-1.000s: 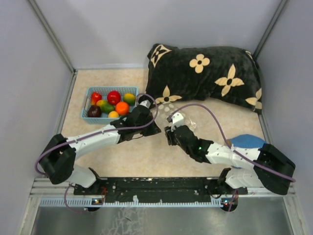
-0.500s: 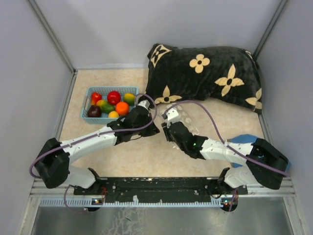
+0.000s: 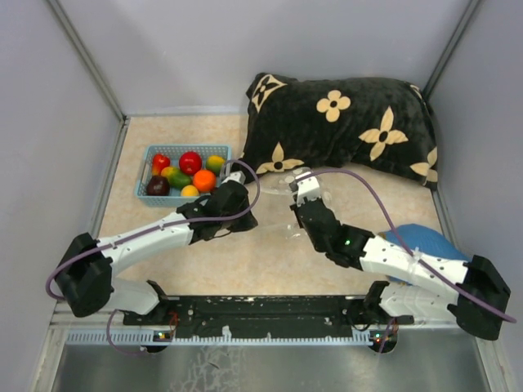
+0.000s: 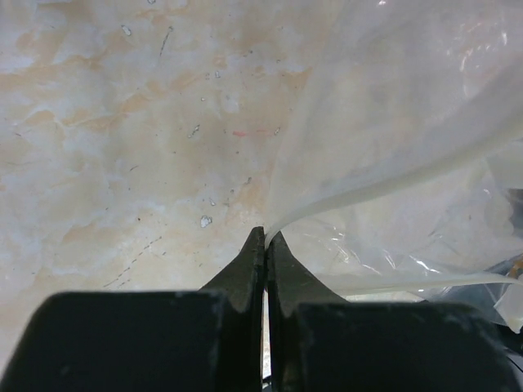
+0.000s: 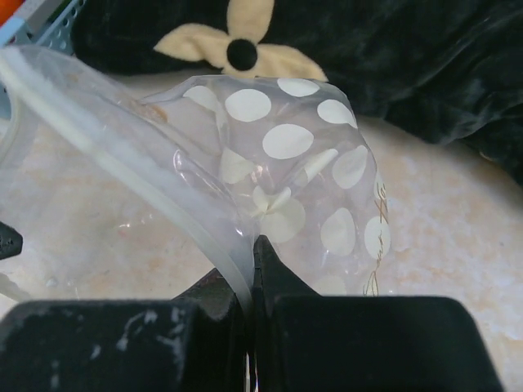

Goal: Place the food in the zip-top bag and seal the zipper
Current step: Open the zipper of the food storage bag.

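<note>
1. The bag is thin, crinkly clear plastic with white round dots. Its zipper is a thicker milky strip along the mouth.
2. The left gripper and right gripper each have their fingers pressed together on the bag's edge, just in front of the pillow.
3. Since a second ago, the right gripper has moved closer to the pillow and the left has moved slightly away from it.
4. The food lies in a blue basket left of the pillow.
</note>
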### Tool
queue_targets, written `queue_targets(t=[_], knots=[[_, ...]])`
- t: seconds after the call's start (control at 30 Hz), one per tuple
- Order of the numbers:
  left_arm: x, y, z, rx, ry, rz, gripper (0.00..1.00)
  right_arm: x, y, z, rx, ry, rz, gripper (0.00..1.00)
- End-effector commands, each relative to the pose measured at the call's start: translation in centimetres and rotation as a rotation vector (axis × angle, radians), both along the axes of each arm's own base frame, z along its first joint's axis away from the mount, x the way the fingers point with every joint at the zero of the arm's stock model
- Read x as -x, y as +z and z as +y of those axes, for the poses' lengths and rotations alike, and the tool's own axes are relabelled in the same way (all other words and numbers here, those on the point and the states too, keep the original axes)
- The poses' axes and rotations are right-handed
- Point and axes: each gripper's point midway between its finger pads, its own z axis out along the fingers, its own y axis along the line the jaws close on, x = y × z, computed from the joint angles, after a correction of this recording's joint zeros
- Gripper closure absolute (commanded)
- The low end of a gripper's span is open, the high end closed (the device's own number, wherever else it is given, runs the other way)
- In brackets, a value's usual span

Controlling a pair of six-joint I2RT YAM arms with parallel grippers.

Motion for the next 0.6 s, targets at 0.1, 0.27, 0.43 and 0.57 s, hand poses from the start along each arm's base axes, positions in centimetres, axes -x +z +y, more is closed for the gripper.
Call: queue_targets(t=[0.1, 0.27, 0.43, 0.57], knots=[[-0.1, 0.7, 2.4, -0.097, 0.032, -0.040, 1.00, -0.5, 5.7, -2.7, -0.034, -0.099, -0.105, 1.00], [0.2, 3.2, 0.4, 0.012, -0.049, -0.076, 1.00, -0.2, 5.4, -0.7, -0.063, 0.001, -0.078, 1.00], [0.6, 5.6, -1.4, 0.099, -0.127, -0.109, 1.00, -0.6, 4.0, 0.8, -0.059, 0.026, -0.047, 0.71], [1.0, 6.5, -2.0, 0.122, -0.166, -0.123, 1.00, -1.3, 3.0, 1.9, -0.023, 0.042, -0.025, 0.60]])
